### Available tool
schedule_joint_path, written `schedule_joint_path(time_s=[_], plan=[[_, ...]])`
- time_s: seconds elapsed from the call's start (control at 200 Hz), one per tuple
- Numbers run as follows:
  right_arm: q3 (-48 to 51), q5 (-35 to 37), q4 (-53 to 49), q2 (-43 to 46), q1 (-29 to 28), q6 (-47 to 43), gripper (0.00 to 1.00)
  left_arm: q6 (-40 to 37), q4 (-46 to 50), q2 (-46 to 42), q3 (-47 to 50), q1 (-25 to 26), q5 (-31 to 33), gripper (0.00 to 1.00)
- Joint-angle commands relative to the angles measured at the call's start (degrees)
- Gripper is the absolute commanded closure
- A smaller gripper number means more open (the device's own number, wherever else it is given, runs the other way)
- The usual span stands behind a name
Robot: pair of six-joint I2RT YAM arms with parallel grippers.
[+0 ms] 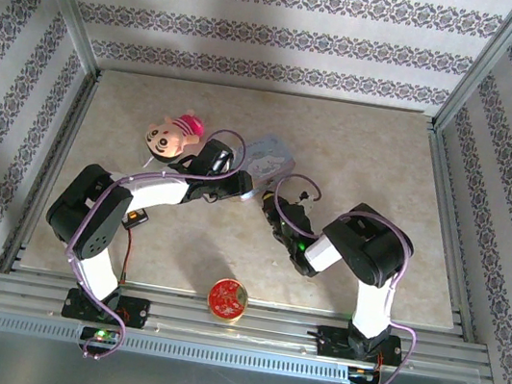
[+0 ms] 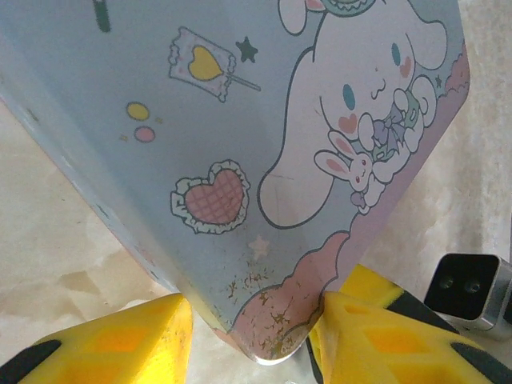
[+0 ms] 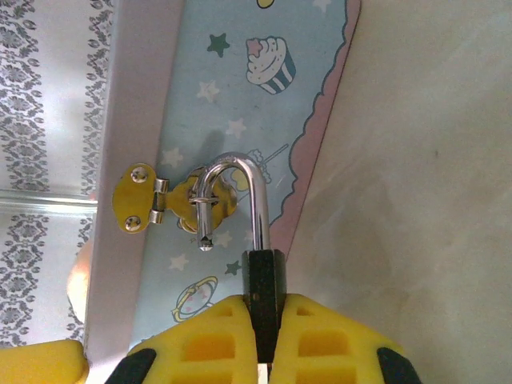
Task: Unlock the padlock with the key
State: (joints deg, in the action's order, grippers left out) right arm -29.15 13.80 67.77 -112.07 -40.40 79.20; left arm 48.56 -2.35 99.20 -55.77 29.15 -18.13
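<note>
Padlock: its dark body [image 3: 264, 276] stands pinched between yellow fingers, and the silver shackle [image 3: 258, 200] is hooked through the staple of the yellow hasp [image 3: 140, 198] on the pale blue tin [image 3: 240, 96]
Shackle: the short leg ends in open air just beside the staple, outside the body, so the lock looks sprung but not lifted off
Key: the keyway end is buried in the grip, so I cannot tell whether a key sits there
Right hand [image 3: 264, 308]: clamped on the padlock body, one finger on each side; the arm is bent at the elbow and reaches leftward toward the tin
Left hand [image 2: 256, 320]: part open around one corner of the tin, which looks tilted above the bench [image 2: 56, 264]; the forearm runs rightward across the bench
Risk, hooked shackle: a straight pull would drag the staple and could wrench the tin from between the left fingers
Risk, narrow grip: the small body could pivot or slip between the fingers if the shackle binds
Risk, crowding: the two wrists are close, so a wide swing could knock them together
</note>
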Motion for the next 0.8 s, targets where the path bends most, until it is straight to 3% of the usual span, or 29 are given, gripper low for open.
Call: schedule_joint_path(time_s=[0.0,0.2,0.59,0.795], plan=[[-0.5,7.2,6.2,-1.9,0.2,0.4,1.0,0.4,8.9,3.7,3.4,-0.1,1.2,0.57],[-0.5,7.9,11.7,-4.1,0.0,-2.1,1.0,0.7,8.0,4.5,4.0,-0.1,0.3,0.58],[-2.8,9.8,11.6,-3.4,-0.5,-4.5,1.0,0.5,6.9,6.5,4.4,-0.2,-0.6,0.62],[-0.3,10.1,11.6,-2.3,1.9,-3.6,1.0,0.8,6.5,6.5,5.0,-0.5,-0.6,0.62]])
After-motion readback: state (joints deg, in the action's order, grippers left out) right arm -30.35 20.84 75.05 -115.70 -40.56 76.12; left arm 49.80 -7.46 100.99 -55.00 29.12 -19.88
